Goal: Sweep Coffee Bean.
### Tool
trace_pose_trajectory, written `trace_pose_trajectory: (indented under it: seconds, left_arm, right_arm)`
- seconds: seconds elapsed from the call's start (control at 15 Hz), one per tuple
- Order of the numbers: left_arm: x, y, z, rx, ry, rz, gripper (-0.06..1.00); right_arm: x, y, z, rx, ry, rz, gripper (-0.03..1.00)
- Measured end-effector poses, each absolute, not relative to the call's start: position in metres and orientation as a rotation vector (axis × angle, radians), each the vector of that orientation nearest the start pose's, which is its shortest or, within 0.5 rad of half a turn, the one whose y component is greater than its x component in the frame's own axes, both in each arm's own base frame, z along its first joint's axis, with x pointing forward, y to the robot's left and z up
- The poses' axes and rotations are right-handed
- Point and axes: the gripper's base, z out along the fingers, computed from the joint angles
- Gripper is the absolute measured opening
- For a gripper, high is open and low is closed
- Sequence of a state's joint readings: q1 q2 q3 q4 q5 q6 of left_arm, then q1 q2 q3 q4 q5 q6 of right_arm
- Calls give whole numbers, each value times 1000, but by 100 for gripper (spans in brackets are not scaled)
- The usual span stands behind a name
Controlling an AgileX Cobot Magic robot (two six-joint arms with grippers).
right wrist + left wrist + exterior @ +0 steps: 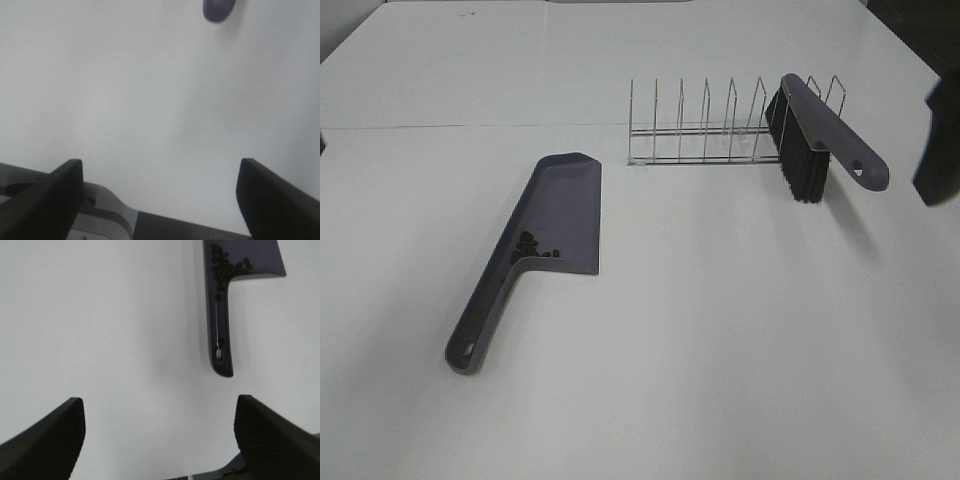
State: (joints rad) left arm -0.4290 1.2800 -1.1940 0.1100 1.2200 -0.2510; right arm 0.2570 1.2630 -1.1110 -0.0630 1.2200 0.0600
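Readable markings: none. You will find no text, label, brand or number on the dustpan point(555, 225), brush point(815, 135) or rack point(710, 130).

My white table point(720, 330) carries a grey dustpan point(555, 225) at nine o'clock and a wire rack point(705, 130) at one o'clock, a small gap apart.

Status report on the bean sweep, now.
Left hand open, empty. Right hand open, empty. Coffee beans sit in dustpan; brush on rack. Nothing in the way.
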Motion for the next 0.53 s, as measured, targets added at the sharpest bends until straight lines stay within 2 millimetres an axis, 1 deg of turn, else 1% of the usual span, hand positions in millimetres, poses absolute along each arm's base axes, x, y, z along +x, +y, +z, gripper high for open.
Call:
trace_pose_trajectory:
  seconds: [0.2, 0.33, 0.4, 0.53]
  left_arm:
    - [160, -63, 333, 271, 2727, -35, 76]
    - [122, -46, 325, 321, 2667, -45, 76]
    - [87, -30, 315, 379, 2588, -54, 76]
    - [56, -15, 303, 432, 2489, -62, 76]
  right_arm:
    - [159, 38, 311, -290, 2808, 7, 71]
    - [124, 29, 301, -283, 2770, 27, 71]
    - [90, 22, 295, -268, 2688, 80, 71]
    - [63, 18, 289, -254, 2590, 136, 71]
